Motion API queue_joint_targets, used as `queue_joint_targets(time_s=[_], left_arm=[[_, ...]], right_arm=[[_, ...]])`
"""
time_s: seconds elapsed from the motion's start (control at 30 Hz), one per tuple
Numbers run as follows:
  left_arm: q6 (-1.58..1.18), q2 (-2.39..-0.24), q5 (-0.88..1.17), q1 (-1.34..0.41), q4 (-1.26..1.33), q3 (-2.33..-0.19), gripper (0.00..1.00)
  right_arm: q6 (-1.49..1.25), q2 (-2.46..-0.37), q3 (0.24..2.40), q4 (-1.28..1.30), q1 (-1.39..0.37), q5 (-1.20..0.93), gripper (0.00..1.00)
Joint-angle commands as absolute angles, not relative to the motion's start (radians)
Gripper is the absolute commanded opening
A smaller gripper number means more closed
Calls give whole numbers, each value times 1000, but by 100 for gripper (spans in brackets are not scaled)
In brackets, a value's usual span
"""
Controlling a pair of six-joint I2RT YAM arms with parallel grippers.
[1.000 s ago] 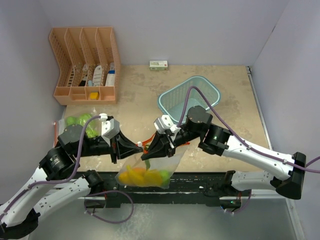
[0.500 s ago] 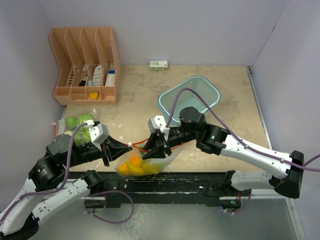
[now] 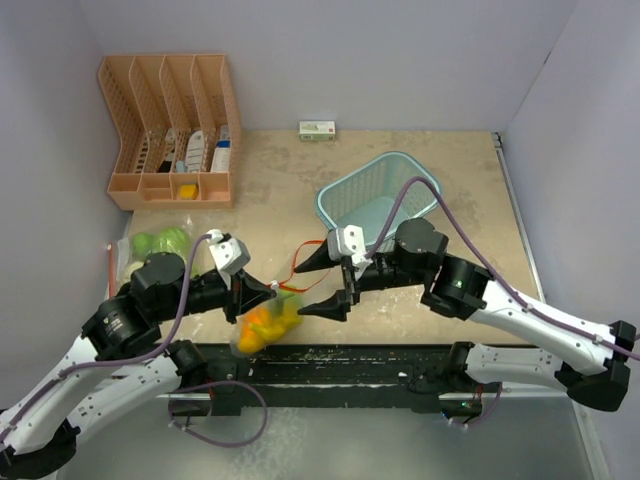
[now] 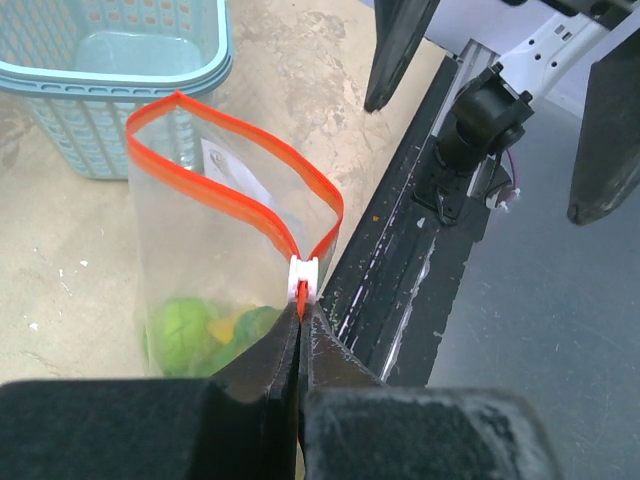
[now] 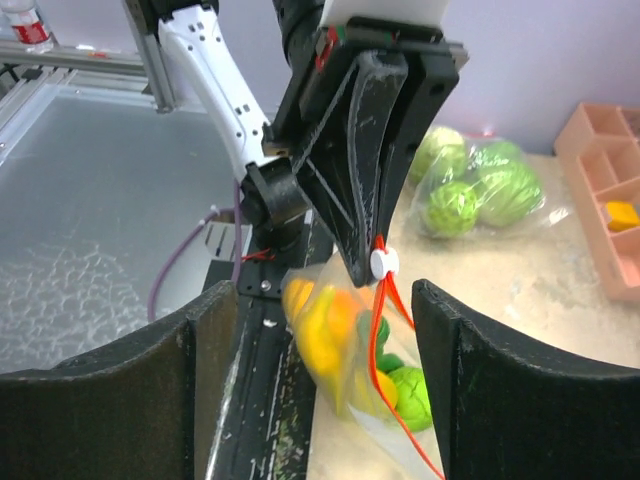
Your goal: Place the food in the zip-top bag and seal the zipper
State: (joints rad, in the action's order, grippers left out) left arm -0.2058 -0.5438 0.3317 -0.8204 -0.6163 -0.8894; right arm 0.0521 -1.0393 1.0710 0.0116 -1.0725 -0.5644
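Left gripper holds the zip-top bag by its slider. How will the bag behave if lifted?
Likely floppy: the zip-top bag is thin clear film, its orange mouth gaping. Probably bottom-heavy: the food is bunched at the low end, so it may swing under the left gripper. The pinch sits at the white slider, which might slide along the track.

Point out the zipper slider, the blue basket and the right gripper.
zipper slider (image 4: pixel 302 276), left wrist view, white body.
blue basket (image 3: pixel 358 172), top view, far rim.
right gripper (image 3: pixel 300 290), top view, between fingertips.
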Motion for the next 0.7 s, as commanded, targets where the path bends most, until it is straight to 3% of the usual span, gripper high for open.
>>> queue_joint_targets(time_s=[0.0, 0.13, 0.67], left_arm=[[-188, -538, 350, -823, -563, -900, 0], [-194, -517, 347, -822, -565, -906, 0], [-187, -512, 342, -823, -575, -916, 0]], right_arm=[[72, -1071, 1096, -74, -1073, -554, 71], [95, -1154, 1146, -58, -1073, -640, 60], [55, -1265, 1186, -183, -1073, -683, 55]])
